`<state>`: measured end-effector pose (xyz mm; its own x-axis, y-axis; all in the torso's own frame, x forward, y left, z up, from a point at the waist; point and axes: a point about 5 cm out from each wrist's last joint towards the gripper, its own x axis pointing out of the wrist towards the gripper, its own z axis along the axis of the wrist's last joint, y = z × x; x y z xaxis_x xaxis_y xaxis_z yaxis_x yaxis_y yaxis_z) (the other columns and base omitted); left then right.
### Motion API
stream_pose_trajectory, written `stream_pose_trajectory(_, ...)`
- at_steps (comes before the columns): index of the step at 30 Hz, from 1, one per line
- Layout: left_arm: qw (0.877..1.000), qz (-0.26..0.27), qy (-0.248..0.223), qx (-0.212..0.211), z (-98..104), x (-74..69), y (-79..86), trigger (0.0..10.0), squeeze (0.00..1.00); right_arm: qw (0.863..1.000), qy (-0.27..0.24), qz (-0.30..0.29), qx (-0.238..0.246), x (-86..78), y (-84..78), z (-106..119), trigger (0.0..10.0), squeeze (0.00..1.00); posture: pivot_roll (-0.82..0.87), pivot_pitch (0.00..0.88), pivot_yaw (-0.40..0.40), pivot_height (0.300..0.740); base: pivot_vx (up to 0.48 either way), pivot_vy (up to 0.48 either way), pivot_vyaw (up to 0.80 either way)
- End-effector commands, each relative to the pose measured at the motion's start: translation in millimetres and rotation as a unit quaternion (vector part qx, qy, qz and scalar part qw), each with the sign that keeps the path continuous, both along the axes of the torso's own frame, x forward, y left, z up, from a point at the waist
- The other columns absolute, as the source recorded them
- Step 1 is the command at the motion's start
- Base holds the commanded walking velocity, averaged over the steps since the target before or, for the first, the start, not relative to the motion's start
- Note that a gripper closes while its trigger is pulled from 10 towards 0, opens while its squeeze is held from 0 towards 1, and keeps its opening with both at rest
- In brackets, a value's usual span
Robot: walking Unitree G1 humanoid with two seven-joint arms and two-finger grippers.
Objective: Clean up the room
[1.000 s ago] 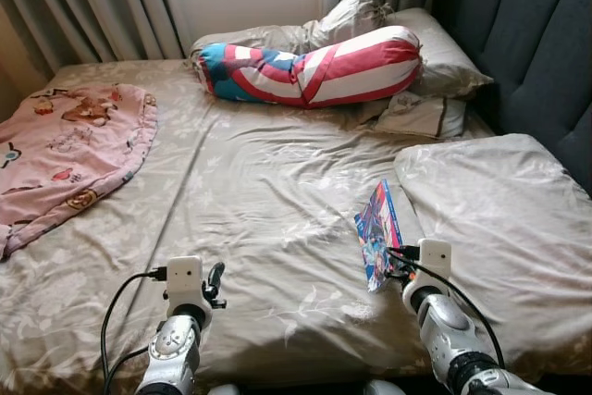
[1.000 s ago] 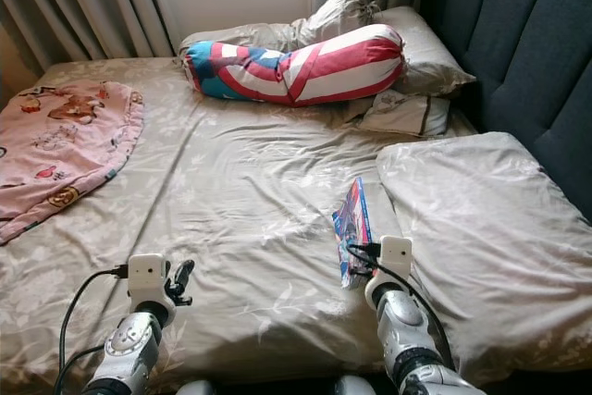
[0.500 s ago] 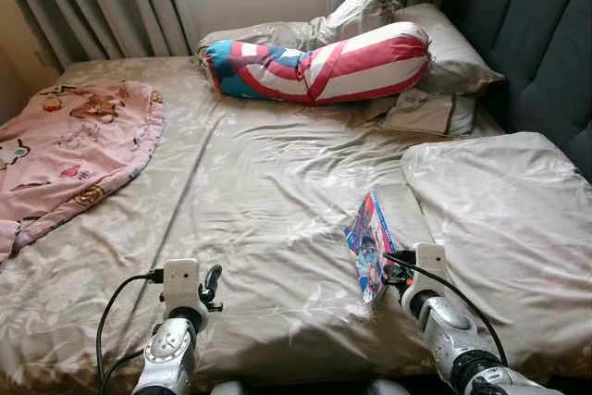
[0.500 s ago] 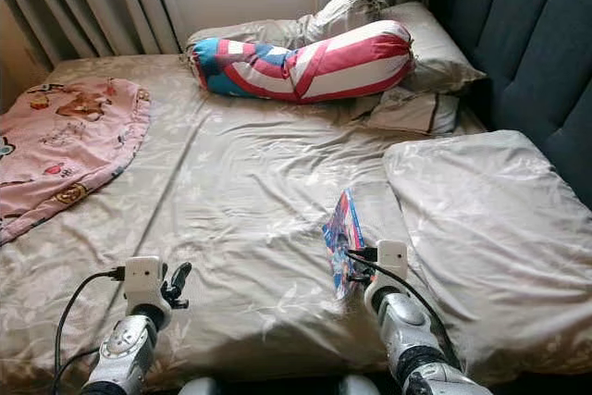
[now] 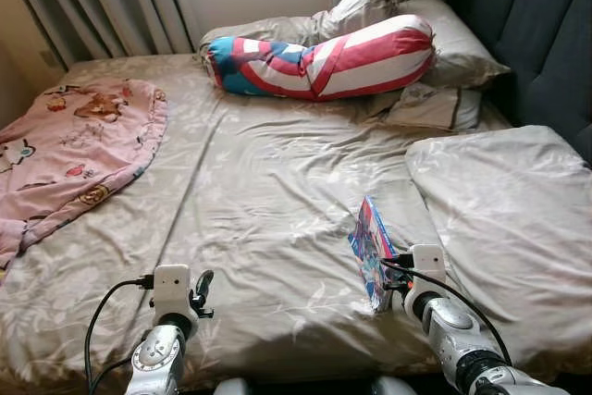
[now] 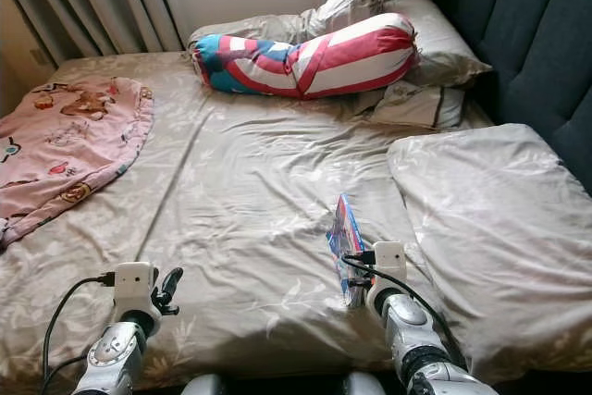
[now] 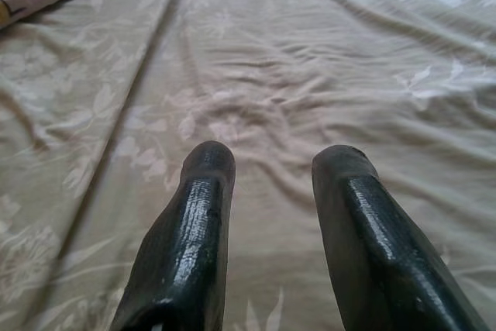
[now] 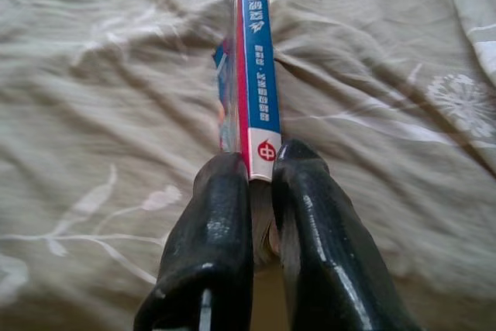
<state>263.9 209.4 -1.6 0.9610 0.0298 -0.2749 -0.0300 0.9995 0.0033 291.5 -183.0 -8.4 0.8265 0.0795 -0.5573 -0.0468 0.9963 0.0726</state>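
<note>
Two tools: right tool (image 8: 260, 172) pinching book (image 5: 373, 249) spine-up over bed (image 5: 268, 182)

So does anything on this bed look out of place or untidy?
A thin colourful book stands on edge in the right gripper, fingers clamped on its spine. A pink cartoon-print blanket lies crumpled at the bed's left edge. The beige floral bedsheet is wrinkled.
</note>
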Motion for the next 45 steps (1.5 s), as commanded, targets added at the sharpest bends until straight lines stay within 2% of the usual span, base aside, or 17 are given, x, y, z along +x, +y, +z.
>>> stream_pose_trajectory(1,1.000,0.000,0.007,0.009,-0.5,-2.6,6.4,10.0,0.00,1.000,-0.004,-0.006,-0.028,3.9,-3.9,3.8,10.0,0.00,-0.02,0.053,0.079,0.650,0.000,0.000,0.00)
stream_pose_trajectory(11,1.000,-0.005,0.010,0.011,-1.5,-4.8,5.9,10.0,0.00,0.997,0.004,-0.051,-0.055,-2.3,-24.7,1.3,10.0,0.00,-0.02,0.054,0.086,0.650,0.000,0.000,0.00)
stream_pose_trajectory(17,1.000,-0.006,0.013,0.011,-2.0,-4.6,4.8,10.0,0.00,0.997,0.003,-0.050,-0.065,-1.6,-26.0,2.2,10.0,0.00,-0.02,0.048,0.085,0.650,0.000,0.000,0.00)
stream_pose_trajectory(20,1.000,-0.006,0.014,0.010,-2.0,-4.9,4.6,10.0,0.00,0.995,0.000,-0.029,-0.090,0.4,-24.7,4.0,10.0,0.00,-0.02,0.046,0.085,0.650,0.000,0.000,0.00)
stream_pose_trajectory(21,1.000,-0.005,0.014,0.010,-2.1,-4.9,4.7,10.0,0.00,0.996,-0.002,-0.030,-0.085,1.2,-23.6,4.6,10.0,0.05,-0.02,0.047,0.084,0.650,0.000,0.000,0.00)
stream_pose_trajectory(22,1.000,-0.005,0.014,0.010,-2.1,-4.9,4.7,10.0,0.00,0.996,-0.003,-0.031,-0.083,1.5,-23.3,4.8,10.0,0.05,-0.02,0.047,0.084,0.650,0.000,0.000,0.00)
stream_pose_trajectory(23,1.000,-0.005,0.014,0.010,-2.1,-4.9,4.9,10.0,0.00,0.996,-0.003,-0.031,-0.083,1.7,-23.3,5.0,10.0,0.12,-0.02,0.047,0.084,0.650,0.000,0.000,0.00)
stream_pose_trajectory(24,1.000,-0.004,0.014,0.010,-1.8,-4.8,5.3,10.0,0.00,0.996,-0.003,-0.032,-0.083,2.0,-23.3,5.3,10.0,0.55,-0.02,0.046,0.083,0.650,0.000,0.000,0.00)
stream_pose_trajectory(26,1.000,-0.004,0.013,0.010,-1.1,-4.4,5.9,10.0,0.00,0.995,-0.010,-0.034,-0.089,4.5,-24.2,8.0,10.0,0.83,-0.02,0.046,0.083,0.650,0.000,0.000,0.00)
stream_pose_trajectory(30,1.000,-0.005,0.012,0.009,-0.7,-4.2,5.6,10.0,0.00,0.993,-0.029,-0.050,-0.106,10.8,-29.6,16.1,10.0,0.85,-0.02,0.046,0.083,0.650,0.000,0.000,0.00)
stream_pose_trajectory(31,1.000,-0.006,0.012,0.009,-0.7,-4.0,5.0,10.0,0.00,0.991,-0.035,-0.054,-0.120,13.1,-32.4,19.4,10.0,1.00,-0.02,0.046,0.083,0.650,0.000,0.000,0.00)
stream_pose_trajectory(36,1.000,-0.007,0.012,0.005,-0.5,-2.8,2.2,10.0,0.00,0.982,-0.056,-0.099,-0.151,18.9,-48.3,31.1,10.0,1.00,-0.02,0.047,0.081,0.650,0.000,0.000,0.00)
stream_pose_trajectory(37,1.000,-0.007,0.013,0.005,-0.6,-2.9,1.7,10.0,0.00,0.981,-0.059,-0.106,-0.152,19.4,-50.3,32.4,10.0,0.94,-0.02,0.047,0.081,0.650,0.000,0.000,0.00)
stream_pose_trajectory(39,1.000,-0.007,0.013,0.004,-0.8,-3.0,1.4,10.0,0.00,0.980,-0.061,-0.110,-0.152,19.6,-51.5,33.2,10.0,0.94,-0.02,0.047,0.081,0.650,0.000,0.000,0.00)
stream_pose_trajectory(40,1.000,-0.008,0.014,0.004,-1.2,-3.2,1.0,10.0,0.00,0.979,-0.065,-0.115,-0.155,20.2,-52.6,34.5,10.0,0.00,-0.02,0.047,0.081,0.650,0.000,0.000,0.00)
stream_pose_trajectory(44,1.000,-0.008,0.015,0.003,-1.7,-2.8,0.0,10.0,0.00,0.980,-0.071,-0.113,-0.147,21.1,-50.3,35.2,10.0,0.00,-0.03,0.046,0.078,0.650,0.000,0.000,0.00)
stream_pose_trajectory(45,1.000,-0.008,0.017,0.002,-2.3,-2.5,-1.3,10.0,0.00,0.984,-0.080,-0.097,-0.123,21.6,-41.4,33.8,10.0,0.00,-0.04,0.043,0.074,0.650,0.000,0.000,0.00)
